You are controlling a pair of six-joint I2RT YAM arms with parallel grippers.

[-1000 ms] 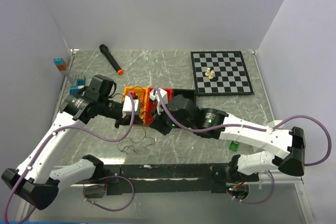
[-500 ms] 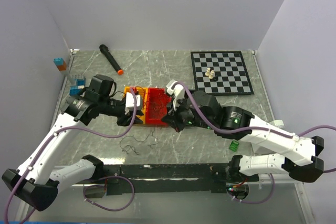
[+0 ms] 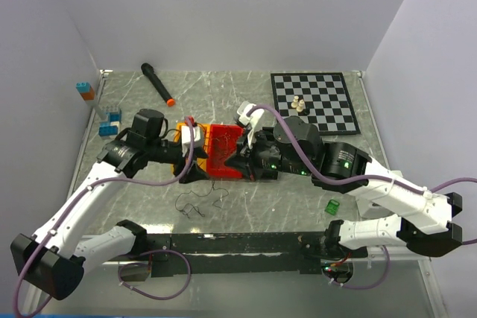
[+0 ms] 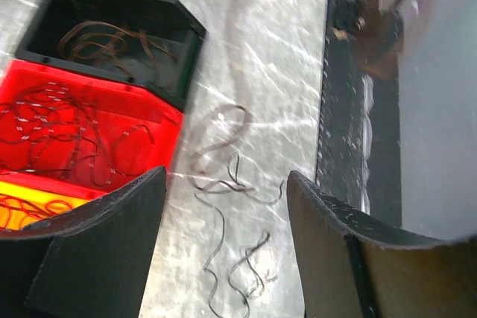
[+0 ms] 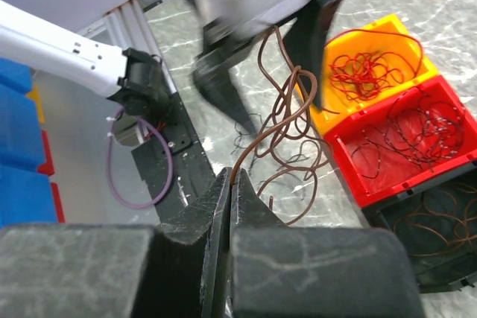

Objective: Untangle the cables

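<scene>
top, left-wrist and right-wrist views of the bench (image 3: 223,98), with every place given relative to the red bin (image 3: 223,150). a yellow bin (image 3: 185,133) touches the red bin's left side, and a black bin (image 4: 112,39) touches its right side, largely hidden under the right arm in the top view. the left gripper (image 4: 223,229) hangs just beside the red bin's near left corner; we see its jaws spread wide with nothing between them, and in its own view the bare bench and a few loose dark cables (image 4: 223,184) show through the gap. these loose cables lie flat on the bench on the near side of the red bin, apart from its wall. the right gripper (image 5: 229,184) sits over the black bin, its fingertips over the right part of the red bin, with its jaws pressed fully together on one brown cable (image 5: 287,121), which curls in loops away from the fingertips, clear of the bench, towards the left gripper. inside the red bin we see a tangle of thin dark red cables (image 5: 417,128); the yellow bin holds reddish cables (image 5: 365,72) and the black bin holds brown cables (image 4: 112,42). a chessboard (image 3: 313,102) lies on the far right of the red bin, and a black marker (image 3: 158,84) on its far left.
</scene>
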